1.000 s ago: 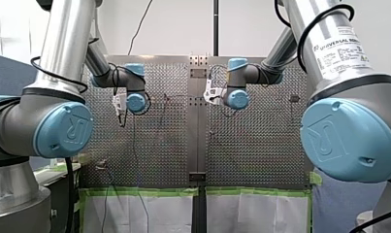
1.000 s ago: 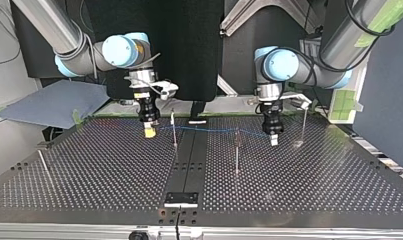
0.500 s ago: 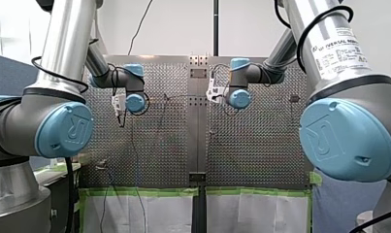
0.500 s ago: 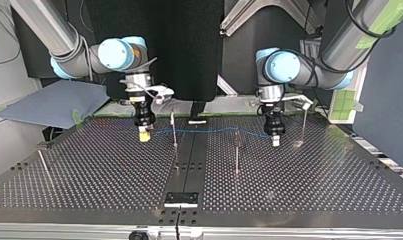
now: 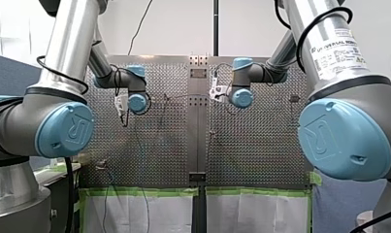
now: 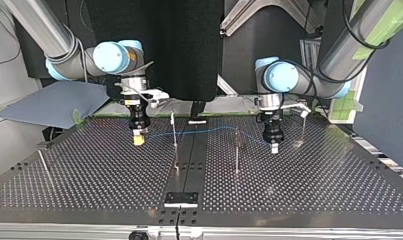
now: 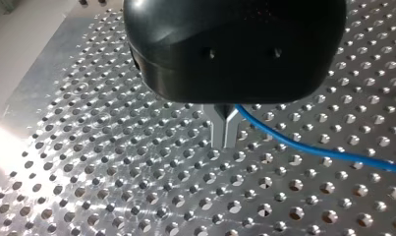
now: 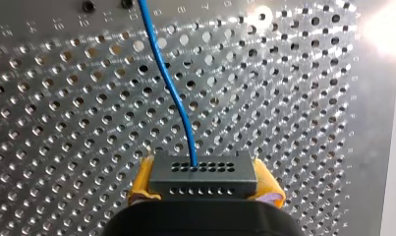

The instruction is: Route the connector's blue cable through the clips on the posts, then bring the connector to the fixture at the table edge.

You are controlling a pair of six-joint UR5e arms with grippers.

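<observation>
Connector (image 8: pixel 203 174) is clamped between the yellow pads of my right gripper (image 8: pixel 204 178), above the perforated table (image 6: pixel 314 180). Its blue cable (image 8: pixel 171 83) runs to my left gripper (image 7: pixel 225 130), whose metal fingers are pinched together on it.

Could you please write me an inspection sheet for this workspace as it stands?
Surface: perforated table, metal, dark centre strip.
Job's things: connector held above the table; fixture at the table edge, connector not there; posts upright.
Clutter: nothing seen.
End effectors: my right end effector shut on the connector; my left end effector shut on the blue cable.
Cables: blue cable runs between both end effectors, past the posts; clip seating unclear.
Surroundings: blue pad beside the table; green tape.
</observation>
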